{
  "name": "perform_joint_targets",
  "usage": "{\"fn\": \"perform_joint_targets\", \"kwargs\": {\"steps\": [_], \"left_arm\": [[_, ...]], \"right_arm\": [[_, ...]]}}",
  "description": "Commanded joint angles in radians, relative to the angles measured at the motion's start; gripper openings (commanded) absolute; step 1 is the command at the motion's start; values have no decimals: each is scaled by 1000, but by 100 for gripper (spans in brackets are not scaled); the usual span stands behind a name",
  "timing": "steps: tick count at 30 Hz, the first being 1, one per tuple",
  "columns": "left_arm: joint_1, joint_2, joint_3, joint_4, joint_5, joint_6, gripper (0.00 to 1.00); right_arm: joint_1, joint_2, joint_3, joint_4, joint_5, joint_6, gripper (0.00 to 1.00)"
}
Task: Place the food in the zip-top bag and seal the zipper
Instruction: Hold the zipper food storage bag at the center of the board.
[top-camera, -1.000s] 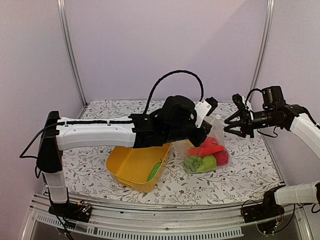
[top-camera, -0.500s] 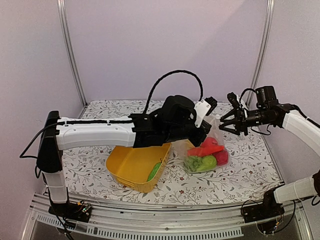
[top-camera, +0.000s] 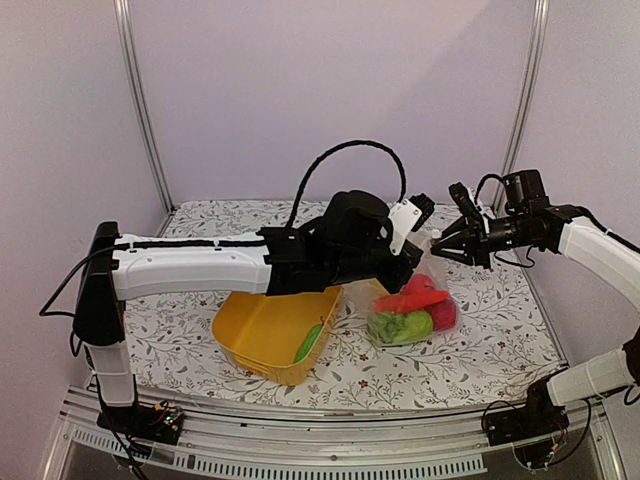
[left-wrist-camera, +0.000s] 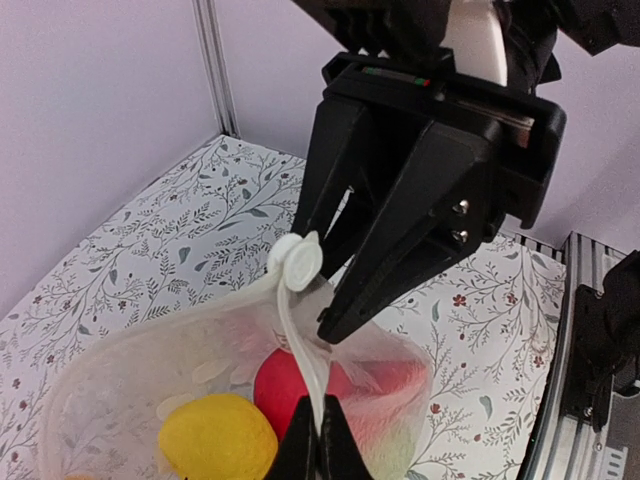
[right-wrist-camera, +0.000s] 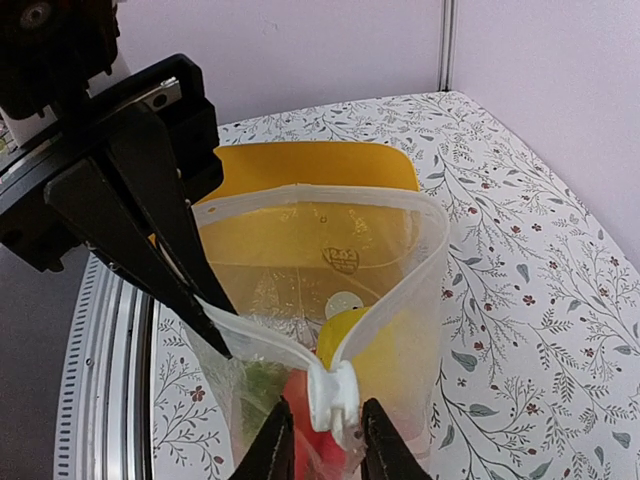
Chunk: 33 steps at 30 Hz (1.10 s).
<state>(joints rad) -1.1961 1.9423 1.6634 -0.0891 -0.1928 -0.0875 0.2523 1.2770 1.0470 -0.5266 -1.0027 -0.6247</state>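
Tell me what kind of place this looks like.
Probably a robot test booth, not a kitchen: plain lilac walls with metal corner posts, a floral-print tabletop, and robot arms bolted to an aluminium rail.

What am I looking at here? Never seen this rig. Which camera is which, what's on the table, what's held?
Two robot arms with two-finger grippers are bolted at the near edge of the table. The wide picture comes from a fixed camera above and behind them; the other two come from a camera on each wrist. On the flowered table sit a yellow basket with one green piece inside, and a clear zip-top bag holding toy food. The left gripper is shut on the bag's mouth strip, holding it up. The right gripper has its jaws either side of the white slider, apparently not clamped yet.
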Motion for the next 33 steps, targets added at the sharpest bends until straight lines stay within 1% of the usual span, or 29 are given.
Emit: {"fn": "perform_joint_targets", "kwargs": {"steps": [1,4,7,12,18,19,23,24,29,33], "left_arm": [[17,8,13,5,-9,-6,0],[17,8,13,2,-10,-8,0],[18,8,13,-1,-15,-10,0],[20,8,15,-13,-33,-12,0],[23,-2,17,-55,-95,-1,0],[23,-8,16,-63,-106,2,3],[19,-60,-4,-85,-121,13,28],[16,-77,-14,-80,-106,20,32],[-22,-155,-71,-16,-44,112,48],[-40,-179,-92,14,12,193,56]], "right_arm": [[7,0,11,4,-19,-4,20],[5,-10,13,4,-15,-3,17],[6,-26,18,4,-11,1,9],[7,-44,27,3,-8,20,0],[6,-83,31,-36,14,24,0],[8,-93,36,-57,19,17,0],[13,-127,41,-130,49,-29,0],[18,-135,41,-151,63,-39,0],[49,-160,52,-256,113,-107,0],[77,-187,60,-323,139,-134,0]]}}
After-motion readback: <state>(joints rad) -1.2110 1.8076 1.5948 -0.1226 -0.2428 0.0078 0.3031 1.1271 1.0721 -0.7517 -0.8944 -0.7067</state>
